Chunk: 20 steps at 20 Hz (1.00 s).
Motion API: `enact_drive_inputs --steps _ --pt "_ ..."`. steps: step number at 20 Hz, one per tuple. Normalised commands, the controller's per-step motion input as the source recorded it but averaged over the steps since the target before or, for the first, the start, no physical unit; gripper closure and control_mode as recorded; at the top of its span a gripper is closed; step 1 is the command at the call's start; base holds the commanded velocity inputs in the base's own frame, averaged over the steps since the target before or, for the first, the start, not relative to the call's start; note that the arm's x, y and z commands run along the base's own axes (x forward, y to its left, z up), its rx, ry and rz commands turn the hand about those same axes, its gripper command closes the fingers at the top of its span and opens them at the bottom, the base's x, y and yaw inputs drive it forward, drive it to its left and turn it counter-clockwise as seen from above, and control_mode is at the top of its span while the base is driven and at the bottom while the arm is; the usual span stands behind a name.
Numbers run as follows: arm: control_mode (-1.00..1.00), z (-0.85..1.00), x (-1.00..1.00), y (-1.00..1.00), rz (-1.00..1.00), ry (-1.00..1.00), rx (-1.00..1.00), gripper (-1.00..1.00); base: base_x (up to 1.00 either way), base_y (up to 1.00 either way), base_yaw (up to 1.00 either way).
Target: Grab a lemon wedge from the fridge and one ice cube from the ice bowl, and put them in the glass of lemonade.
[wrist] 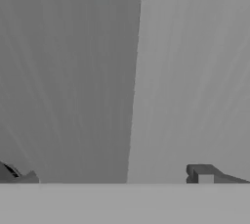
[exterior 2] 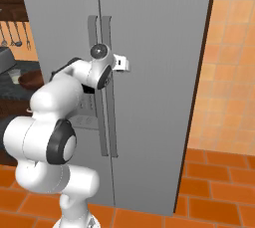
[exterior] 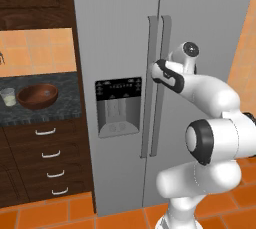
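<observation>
The fridge [exterior: 120, 33] is shut — opening it is judged the step in hand, its two handles [exterior: 159, 73] met by the spread, empty gripper [exterior 2: 124, 63]; closing on one is called for next. One bowl [exterior: 38, 95] and one glass [exterior: 8, 97] are seen on the counter [exterior: 50, 113]; the wedge is presumably inside.

Fridge [exterior 2: 149, 72] doors shut, two vertical handles [exterior 2: 102, 82] side by side at centre seam. Gripper [exterior 2: 124, 63] at both handles, upper part, jaws spread wide, nothing held. Ice bowl [exterior 2: 31, 78] on dark counter [exterior 2: 7, 90] far left, partly hidden behind arm.
</observation>
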Motion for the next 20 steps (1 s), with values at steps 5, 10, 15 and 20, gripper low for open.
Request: enact_drive_inputs --steps 5,10,15,20 --pt "-1.00 -0.40 0.27 -0.08 -0.01 -0.09 0.00 -1.00 0.00 0.00 0.00" --pt "-1.00 -0.30 0.58 0.00 -0.06 0.00 0.00 -1.00 0.00 0.00 0.00" --pt "-1.00 -0.07 0.07 0.00 0.00 0.00 0.01 1.00 0.00 0.00 0.00" --pt "-1.00 0.00 0.02 0.00 0.00 0.00 0.00 1.00 0.00 0.00 0.00"
